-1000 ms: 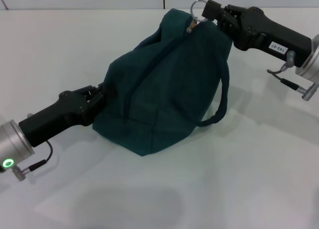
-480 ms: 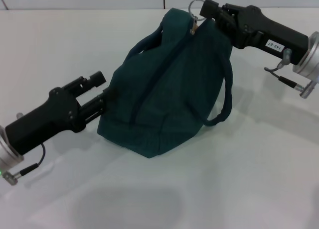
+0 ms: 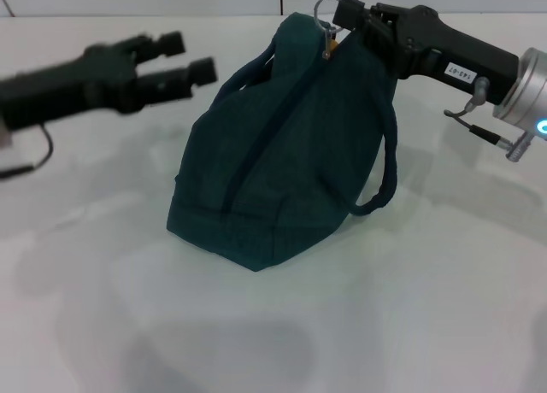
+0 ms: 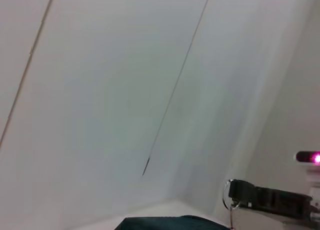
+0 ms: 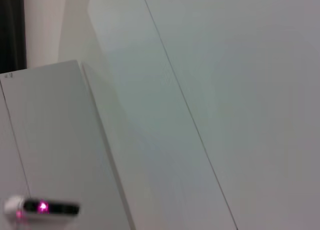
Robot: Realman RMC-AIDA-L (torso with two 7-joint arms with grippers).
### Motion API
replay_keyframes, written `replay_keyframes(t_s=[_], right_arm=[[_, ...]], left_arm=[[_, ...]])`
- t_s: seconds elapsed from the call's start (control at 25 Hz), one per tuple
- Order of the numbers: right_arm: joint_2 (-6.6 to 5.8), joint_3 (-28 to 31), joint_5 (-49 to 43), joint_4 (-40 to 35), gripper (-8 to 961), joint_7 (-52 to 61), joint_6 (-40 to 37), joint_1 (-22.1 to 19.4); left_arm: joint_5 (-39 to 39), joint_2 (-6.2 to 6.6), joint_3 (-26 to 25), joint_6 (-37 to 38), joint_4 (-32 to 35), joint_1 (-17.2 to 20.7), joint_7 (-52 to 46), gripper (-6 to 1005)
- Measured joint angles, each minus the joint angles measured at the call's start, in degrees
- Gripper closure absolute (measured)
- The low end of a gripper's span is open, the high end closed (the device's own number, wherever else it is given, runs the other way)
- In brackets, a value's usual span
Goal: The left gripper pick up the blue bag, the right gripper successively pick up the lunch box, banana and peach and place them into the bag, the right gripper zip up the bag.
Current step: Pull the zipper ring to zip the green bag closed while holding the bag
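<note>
1. Two grippers show in the head view, one on each side of the blue bag point(image 3: 282, 145), which stands on the white table point(image 3: 410, 307).
2. The bag sits near the middle of the table, slumped into a rough wedge with its wide base toward the camera and its narrow top end at the far side. One loop handle point(image 3: 386, 167) hangs down its right side.
3. The zip runs as a dark line along the bag's ridge, and from this view it looks drawn shut.
4. The right gripper point(image 3: 342, 19) is at the bag's far top end. Its fingers are clamped together at the metal ring pull point(image 3: 326, 5) of the zip, which sticks up just beside the fingertips.
5. The left gripper point(image 3: 186, 55) hangs in the air to the left of the bag, apart from it and touching nothing. Its two fingers are spread with a clear gap between them, and they hold nothing.
6. The left wrist view shows the top edge of the bag point(image 4: 165, 223) at the picture's lower border and, farther off, the right gripper point(image 4: 237, 192) at the ring pull point(image 4: 227, 200).
7. The right wrist view shows only pale walls and a small pink light.
</note>
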Motion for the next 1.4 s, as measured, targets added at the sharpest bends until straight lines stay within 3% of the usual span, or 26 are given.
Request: replay_keyframes(t_s=[0.2, 0.32, 0.48, 0.72, 1.04, 1.4], right_arm=[[0.00, 0.00, 0.08, 0.03, 949, 0.07, 0.44, 0.47], [0.00, 0.00, 0.09, 0.04, 949, 0.11, 1.38, 0.66], [0.00, 0.01, 0.10, 0.05, 949, 0.22, 2.07, 0.69], [0.00, 0.01, 0.10, 0.05, 949, 0.95, 3.66, 0.84], [0.00, -0.36, 0.10, 0.04, 949, 0.97, 3.59, 1.73], [0.00, -0.69, 0.09, 0.05, 949, 0.97, 3.67, 2.14]], left_arm=[[8.82, 0.12, 9.97, -3.63, 22.98, -1.98, -21.50, 110], [18.31, 0.23, 16.14, -3.93, 36.59, -4.56, -38.01, 106], [28.44, 0.46, 23.20, -2.63, 46.64, -8.11, -55.02, 107], [31.27, 0.30, 30.16, -0.88, 49.15, -11.13, -63.63, 108], [48.40, -0.10, 40.95, -1.96, 51.13, -13.70, -73.09, 109], [47.45, -0.19, 42.34, -2.25, 50.91, -14.27, -74.09, 111]])
